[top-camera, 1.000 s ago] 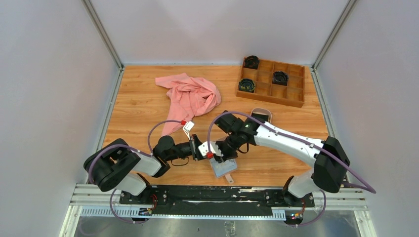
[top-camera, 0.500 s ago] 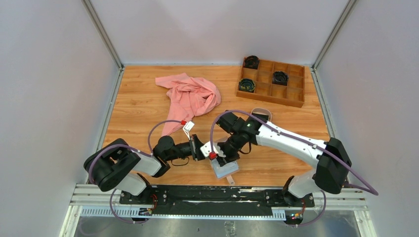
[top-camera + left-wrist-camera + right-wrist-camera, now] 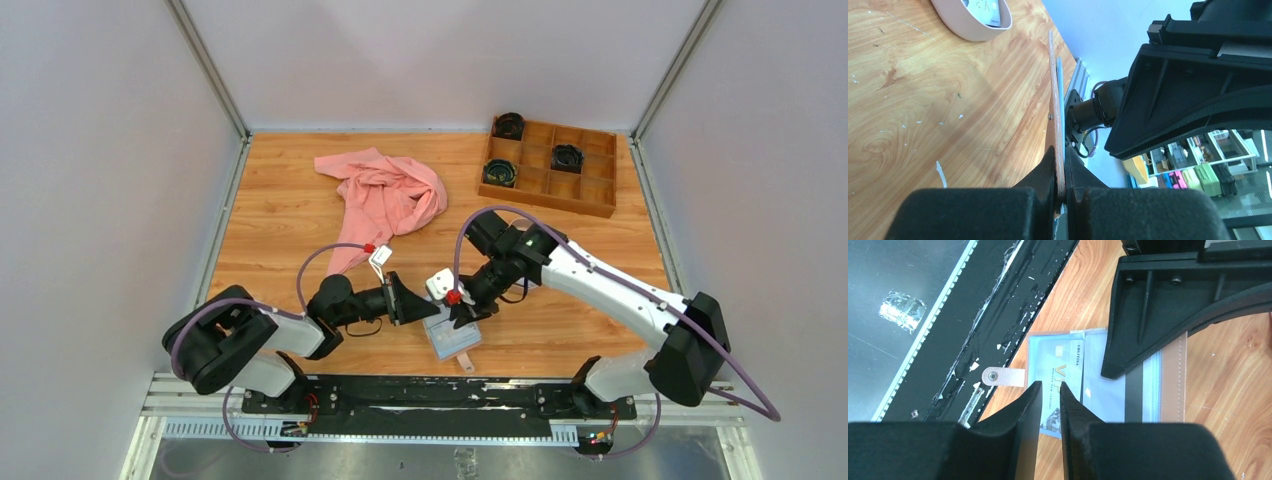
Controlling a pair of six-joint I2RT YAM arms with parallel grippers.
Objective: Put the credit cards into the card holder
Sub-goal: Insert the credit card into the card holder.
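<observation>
Card holder (image 3: 452,340) (open) lies just beneath the right gripper (image 3: 1049,386).

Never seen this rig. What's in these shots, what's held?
Two robot arms, left and right, are bolted at the near edge of a table. One picture looks down from overhead; the other two come from a camera on each wrist. On the table: a pink cloth, a wooden compartment box, an oval tray and an open card holder. The left gripper is shut on one edge of the holder. The right gripper hovers above it, slightly open, holding nothing. A pale card lies on the holder's light blue inside.
</observation>
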